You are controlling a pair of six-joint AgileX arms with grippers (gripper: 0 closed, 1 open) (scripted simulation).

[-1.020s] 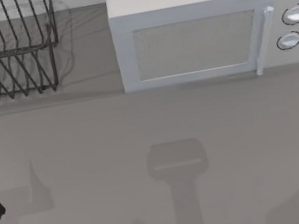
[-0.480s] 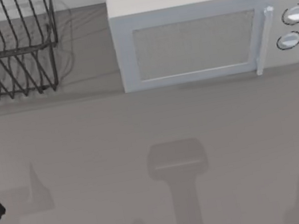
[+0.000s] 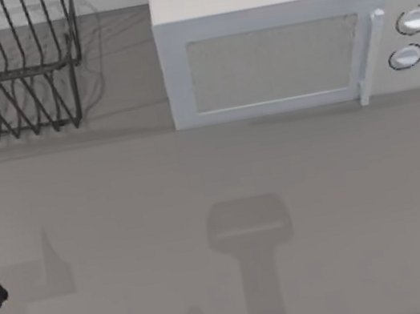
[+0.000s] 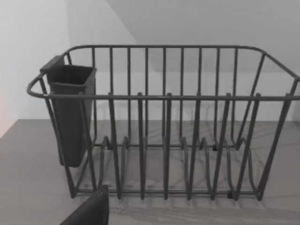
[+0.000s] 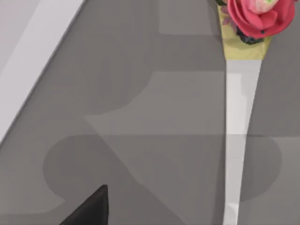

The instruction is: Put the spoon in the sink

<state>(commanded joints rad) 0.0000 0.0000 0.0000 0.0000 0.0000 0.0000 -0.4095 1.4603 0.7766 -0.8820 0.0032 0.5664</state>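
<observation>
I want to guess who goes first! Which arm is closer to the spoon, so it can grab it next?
Probably the right arm. Its wrist camera looks straight down on the spoon lying on the counter, the one with a pink flower on its end. The left arm's wrist camera faces the dish rack instead, where no spoon is seen.

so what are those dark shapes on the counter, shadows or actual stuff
Shadows. In the top view, soft grey shapes lie flat on the counter in front of the microwave, and the dish rack throws thin lines beside itself. In the right wrist view, overlapping curved shadows cross the surface and the spoon's pale handle. In the left wrist view, rack wires shadow the counter beneath.
</observation>
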